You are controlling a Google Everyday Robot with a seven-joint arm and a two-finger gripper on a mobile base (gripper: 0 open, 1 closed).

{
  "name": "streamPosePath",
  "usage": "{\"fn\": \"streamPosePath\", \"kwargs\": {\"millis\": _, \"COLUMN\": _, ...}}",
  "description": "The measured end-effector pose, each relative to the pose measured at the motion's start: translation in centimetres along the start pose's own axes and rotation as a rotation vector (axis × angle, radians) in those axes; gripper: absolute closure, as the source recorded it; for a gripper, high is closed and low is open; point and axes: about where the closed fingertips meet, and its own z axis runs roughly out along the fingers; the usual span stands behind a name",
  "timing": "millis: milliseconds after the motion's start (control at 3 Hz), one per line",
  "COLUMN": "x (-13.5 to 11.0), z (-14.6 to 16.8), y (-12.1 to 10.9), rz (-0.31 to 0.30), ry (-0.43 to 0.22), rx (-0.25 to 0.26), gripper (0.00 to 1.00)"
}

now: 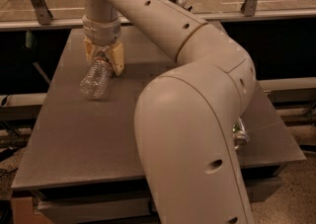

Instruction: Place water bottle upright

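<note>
Gripper [103, 59], in the upper left of the frame, sits over the neck end of the water bottle [96, 81]; whether it grips cannot be told. Bottle lies flat on the table [74, 139], base pointing down-left away from the gripper.

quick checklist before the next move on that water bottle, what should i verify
1. water bottle upright: not ok, it lies on its side.
2. tool at the bottle's far end: ok.
3. Secure hold on the bottle: cannot tell.
4. Cap in place: cannot tell, hidden by the tool.
5. Bottle well inside the table edges: ok.
</note>
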Motion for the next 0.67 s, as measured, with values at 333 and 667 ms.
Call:
{"fn": "streamPosePath", "kwargs": {"millis": 333, "x": 0.3, "z": -1.4, "y": -0.5, "rz": 0.000, "ry": 0.019, "rx": 0.029, "gripper": 0.62}}
{"fn": "streamPosePath", "kwargs": {"millis": 667, "x": 0.2, "z": -6.1, "y": -0.6, "rz": -0.045, "ry": 0.047, "rx": 0.126, "gripper": 0.87}}
